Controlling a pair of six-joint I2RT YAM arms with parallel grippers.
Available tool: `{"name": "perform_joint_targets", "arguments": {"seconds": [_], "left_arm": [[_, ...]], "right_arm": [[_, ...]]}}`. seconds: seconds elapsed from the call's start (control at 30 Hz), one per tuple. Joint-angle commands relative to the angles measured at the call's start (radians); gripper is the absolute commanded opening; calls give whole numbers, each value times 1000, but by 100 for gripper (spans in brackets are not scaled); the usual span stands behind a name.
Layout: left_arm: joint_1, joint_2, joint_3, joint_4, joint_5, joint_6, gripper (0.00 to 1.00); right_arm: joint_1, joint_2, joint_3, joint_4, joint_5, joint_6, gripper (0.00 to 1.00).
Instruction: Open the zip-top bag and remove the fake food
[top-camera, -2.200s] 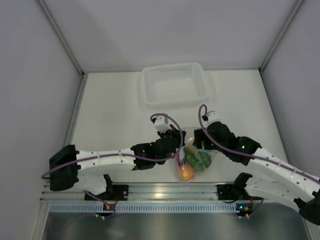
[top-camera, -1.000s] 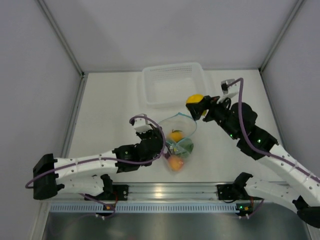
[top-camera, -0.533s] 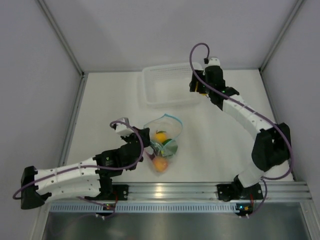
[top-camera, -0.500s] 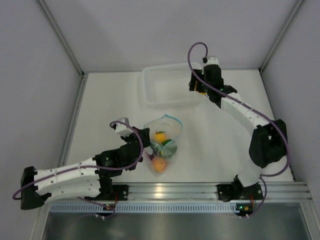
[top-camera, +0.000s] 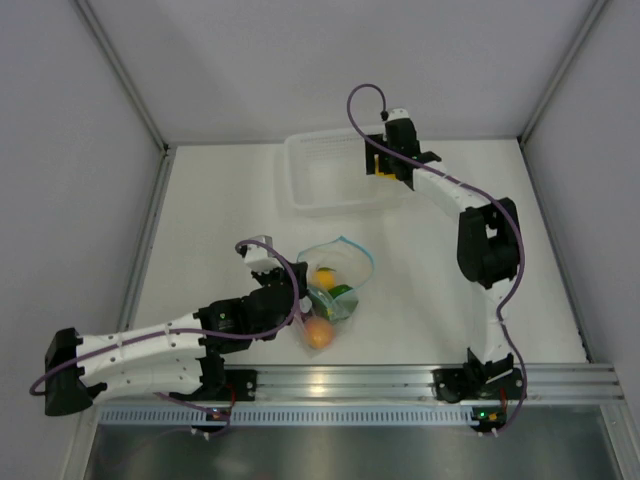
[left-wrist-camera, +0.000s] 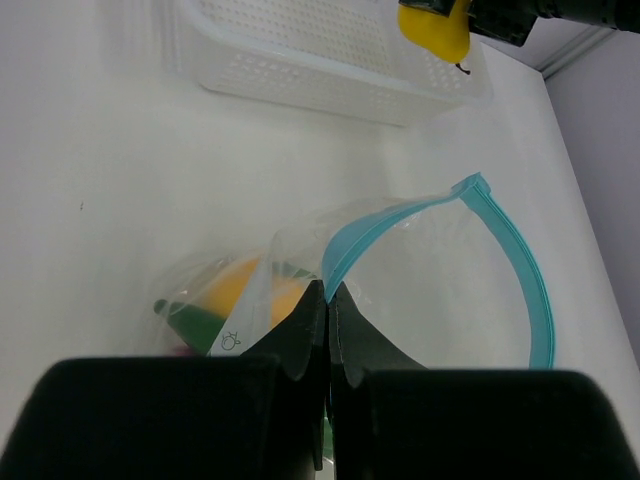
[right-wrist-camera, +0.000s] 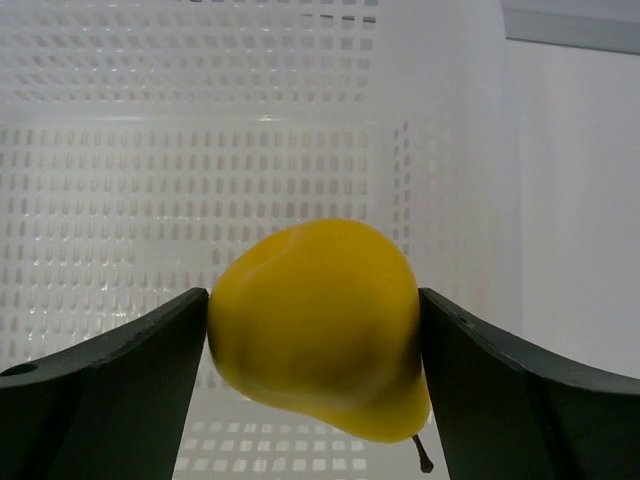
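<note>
- The right gripper (top-camera: 381, 165), clasping a glossy yellow pear-shaped plastic fruit (right-wrist-camera: 315, 325), had swung from beside the bag to over the white mesh plastic basket (top-camera: 330, 175), so one piece was out.
- The left gripper (left-wrist-camera: 327, 300) pinched the rim of the clear soft zip-top bag (left-wrist-camera: 440, 290), which had slid to the left with orange and green pieces (top-camera: 319, 335) inside.

white mesh basket (top-camera: 330, 175) | upright | far side of white table (top-camera: 215, 230)

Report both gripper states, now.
Left gripper: closed, pinching the zip-top bag at its rim.
Right gripper: holding the yellow fake fruit over the white basket.
</note>
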Motion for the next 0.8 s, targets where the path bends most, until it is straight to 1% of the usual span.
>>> {"name": "perform_joint_targets", "arguments": {"seconds": [0.0,0.07,0.13,0.2,0.27,0.3,0.4,0.43,0.47,0.5,0.53,0.57,0.6,0.63,0.7,0.73,0.77], "left_arm": [[3,7,33,12,24,17,0],[3,12,43,14,30,14,0],[5,19,52,24,44,17,0],[5,27,56,32,49,17,0],[6,35,67,43,52,17,0],[6,36,72,41,54,15,0],[6,42,87,40,61,18,0],[6,42,90,41,61,21,0],[6,44,98,41,61,25,0],[6,44,102,41,63,29,0],[6,42,105,41,61,32,0],[6,42,110,41,66,32,0],[6,41,118,41,67,31,0],[6,38,122,41,69,29,0],[6,42,133,43,67,25,0],[6,42,138,44,69,22,0],[6,47,141,49,70,23,0]], "right_arm": [[-11,-98,31,12,-21,-23,85],[-11,-187,-29,15,-41,-3,98],[-11,-265,-63,9,-64,4,99],[-9,-299,-81,-16,-91,21,99],[-9,-341,-95,-50,-84,56,99],[-6,-394,-113,-69,-125,69,95],[14,-512,-248,-68,-165,101,89],[27,-596,-287,-74,-173,104,85],[62,-638,-354,-86,-174,119,82],[81,-717,-388,-108,-232,124,79],[99,-758,-419,-125,-243,135,74],[138,-797,-484,-128,-257,150,72],[161,-839,-514,-126,-284,155,68],[203,-915,-541,-132,-291,174,62],[247,-989,-617,-143,-288,201,57],[271,-1061,-643,-140,-288,214,53],[326,-1092,-690,-119,-294,231,52]]}}
